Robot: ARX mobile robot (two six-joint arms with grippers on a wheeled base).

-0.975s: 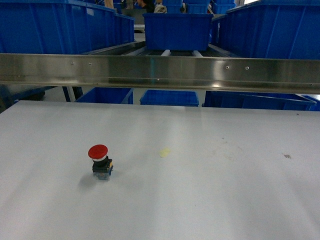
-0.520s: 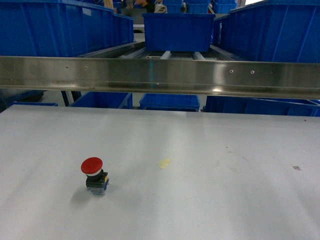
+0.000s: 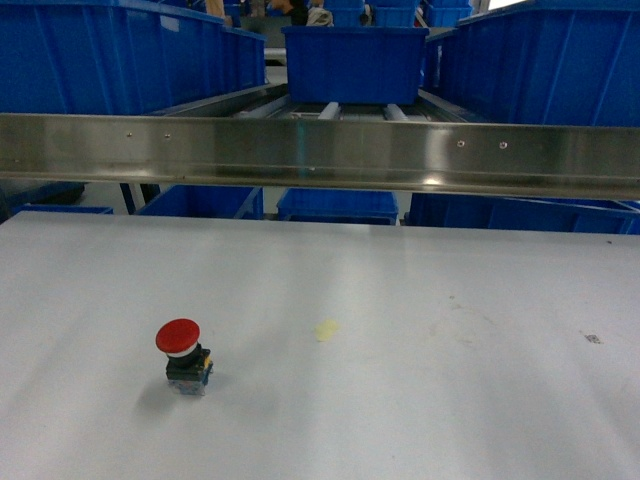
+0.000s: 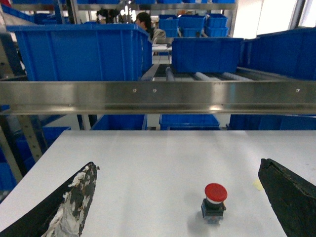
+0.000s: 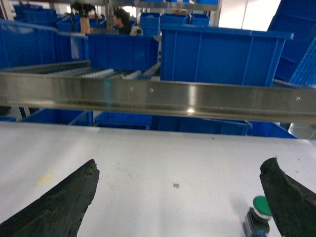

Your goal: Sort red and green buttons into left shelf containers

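The red button (image 3: 182,352) stands upright on the white table (image 3: 420,300), left of centre, with its mushroom cap up. In the left wrist view this red button (image 4: 215,201) lies ahead of my left gripper (image 4: 177,164), which is open and holds nothing; it is nearer the right finger. My right gripper (image 5: 180,163) is open too, and the green button (image 5: 257,217) stands just inside its right finger (image 5: 289,202). A large blue container (image 3: 110,60) sits on the left of the shelf. Neither gripper shows in the head view.
A steel shelf rail (image 3: 320,150) runs across above the table's far edge. Further blue bins stand at the middle (image 3: 355,65) and right (image 3: 540,65) of the shelf, and more beneath it. A small yellow mark (image 3: 327,330) is on the table.
In the head view the red button, the yellow mark and the rail have all slid lower in the frame, the button also leftward. The view itself has shifted.
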